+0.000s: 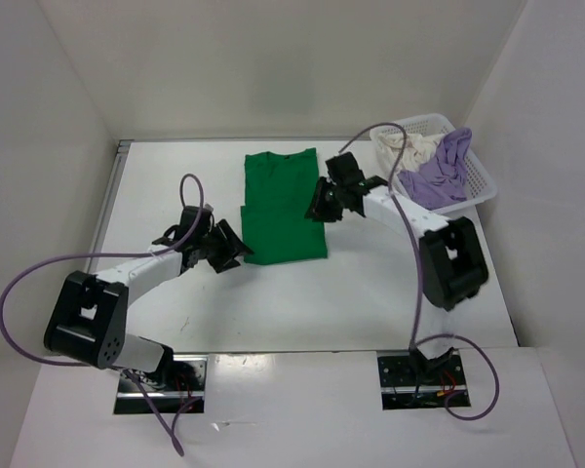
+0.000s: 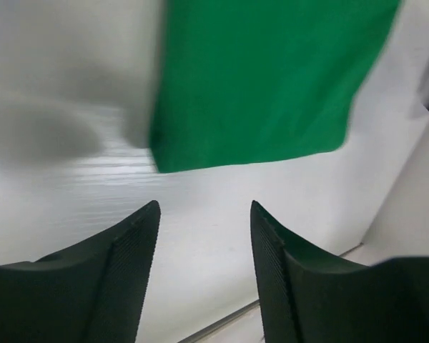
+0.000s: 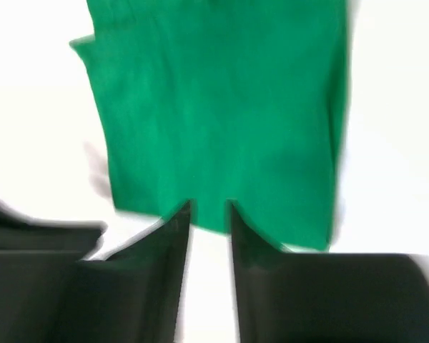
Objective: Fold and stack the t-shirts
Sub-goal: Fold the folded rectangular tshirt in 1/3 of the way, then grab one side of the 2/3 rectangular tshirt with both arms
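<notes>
The green t-shirt (image 1: 283, 210) lies flat in the middle of the table, folded into a long narrow strip. My left gripper (image 1: 238, 251) hovers just off its near left corner. In the left wrist view its jaws (image 2: 205, 211) stand well apart over bare table, short of the green t-shirt (image 2: 257, 78). My right gripper (image 1: 322, 207) is at the strip's right edge. Its jaws (image 3: 210, 207) show a narrow gap with nothing in it, tips over the green t-shirt's (image 3: 222, 107) edge. The lavender t-shirt (image 1: 439, 175) and the cream t-shirt (image 1: 408, 148) lie crumpled in the basket.
The white mesh basket (image 1: 485, 181) stands at the back right corner, against the right wall. White walls close in the table at the left, back and right. Both arms' cables loop above the tabletop.
</notes>
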Controlling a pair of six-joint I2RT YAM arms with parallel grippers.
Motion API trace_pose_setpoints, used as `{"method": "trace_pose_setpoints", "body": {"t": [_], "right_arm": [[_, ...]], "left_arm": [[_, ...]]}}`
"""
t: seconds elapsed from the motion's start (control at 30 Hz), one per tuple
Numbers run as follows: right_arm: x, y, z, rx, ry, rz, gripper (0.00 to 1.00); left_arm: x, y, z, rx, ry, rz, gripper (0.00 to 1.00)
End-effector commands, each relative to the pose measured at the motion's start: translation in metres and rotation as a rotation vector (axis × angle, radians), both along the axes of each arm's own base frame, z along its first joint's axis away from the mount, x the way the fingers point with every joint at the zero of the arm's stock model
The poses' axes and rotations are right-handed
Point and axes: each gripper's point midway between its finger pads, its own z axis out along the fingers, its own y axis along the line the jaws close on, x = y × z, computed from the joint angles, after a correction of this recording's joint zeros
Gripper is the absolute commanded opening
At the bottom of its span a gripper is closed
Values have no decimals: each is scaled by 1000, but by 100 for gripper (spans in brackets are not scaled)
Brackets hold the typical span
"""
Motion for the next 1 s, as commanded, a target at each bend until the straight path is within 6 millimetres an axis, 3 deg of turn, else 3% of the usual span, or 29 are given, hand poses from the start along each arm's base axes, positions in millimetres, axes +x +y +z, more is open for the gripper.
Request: {"method": "trace_pose_setpoints", "body": {"t": [0.0, 0.03, 0.1, 0.17, 0.23, 0.4, 0.47, 0.57, 0.77, 0.83, 0.97], "right_arm": [[-31, -18, -9, 55, -4, -60, 39], [-38, -21, -5, 58, -10, -60, 43], [-53, -34, -19, 35, 20, -76, 50], [-58, -44, -16, 58, 23, -109, 53], [-65, -57, -29, 68, 66, -137, 55], [-72, -54, -53, 95, 127, -122, 56], [-73, -52, -61, 104, 140, -123, 56], [-74, -51, -72, 108, 165, -125, 50], [-68, -43, -82, 131, 187, -116, 42], [-71, -39, -87, 150, 212, -107, 37], [-69, -36, -88, 166, 212, -106, 22]], "left_arm": [[-13, 4, -27, -4, 87, -1, 63], [-5, 2, -27, -6, 80, -1, 63], [-2, 2, -32, 3, 84, -10, 63], [3, -2, -37, 2, 94, -26, 63], [4, -3, -47, -1, 113, -32, 63], [4, 0, -61, 28, 134, -27, 56], [6, 1, -64, 35, 131, -21, 47], [11, 3, -64, 49, 124, -9, 32], [25, 2, -57, 58, 91, 5, 22], [27, 5, -58, 71, 87, 17, 20], [33, 5, -56, 76, 77, 23, 7]]}}
